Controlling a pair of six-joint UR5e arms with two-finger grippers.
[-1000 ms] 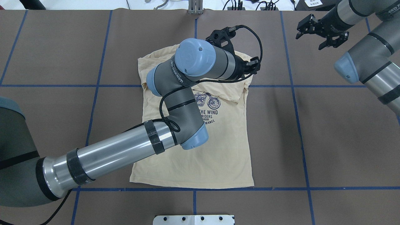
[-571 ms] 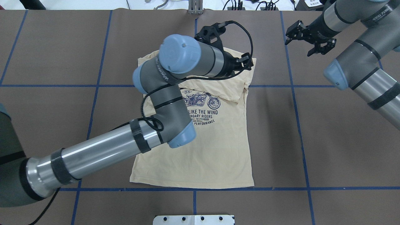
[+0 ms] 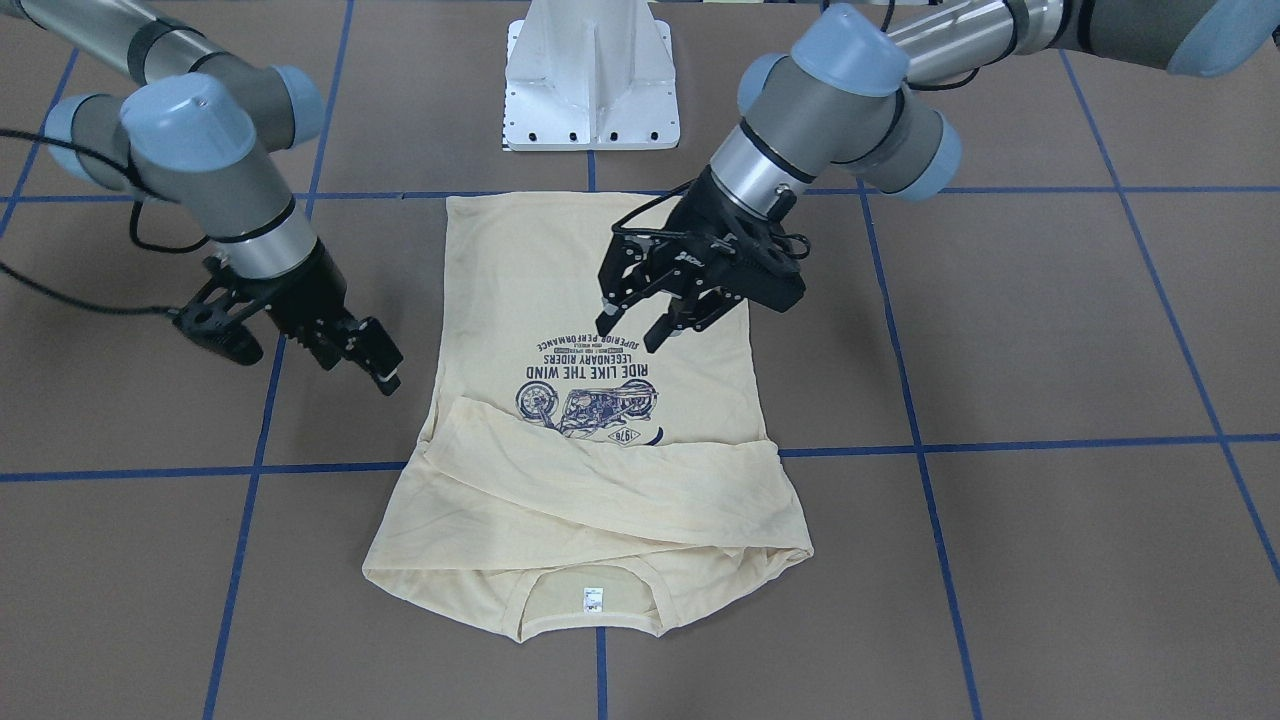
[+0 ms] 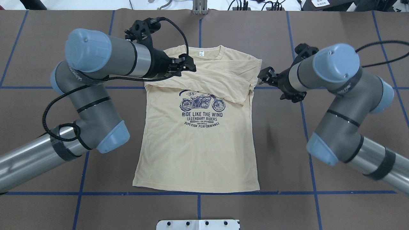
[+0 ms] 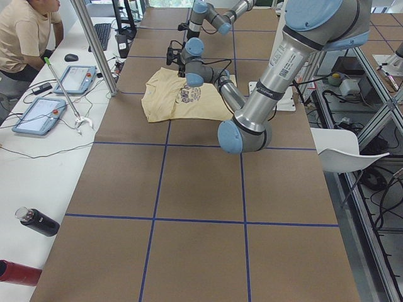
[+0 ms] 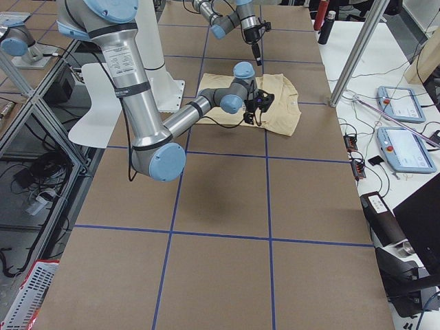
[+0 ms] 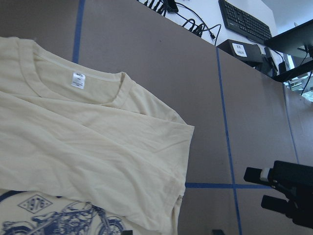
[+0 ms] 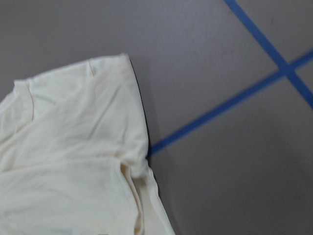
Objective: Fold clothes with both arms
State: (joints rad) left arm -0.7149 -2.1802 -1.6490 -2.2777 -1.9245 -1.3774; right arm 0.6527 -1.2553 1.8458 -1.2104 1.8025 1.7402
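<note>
Cream-yellow thin long-sleeved T-shirt (image 3: 520, 290) with navy motorcycle print lies flat, sleeves folded across; black 2-finger left claw (image 3: 630, 332) hovers over it, right claw (image 7: 257, 187) beside it, left partly open, right spread, both empty.

The left hand (image 3: 628, 335) and right hand (image 3: 320, 368) both hang low, left fingers partly open, right fingers spread wide apart, holding nothing.

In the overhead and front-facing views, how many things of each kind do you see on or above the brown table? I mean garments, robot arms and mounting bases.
Pale yellow T-shirt: 1
Robot arms: 2 (left arm, right arm)
White pedestal base: 1
Total: 4
</note>
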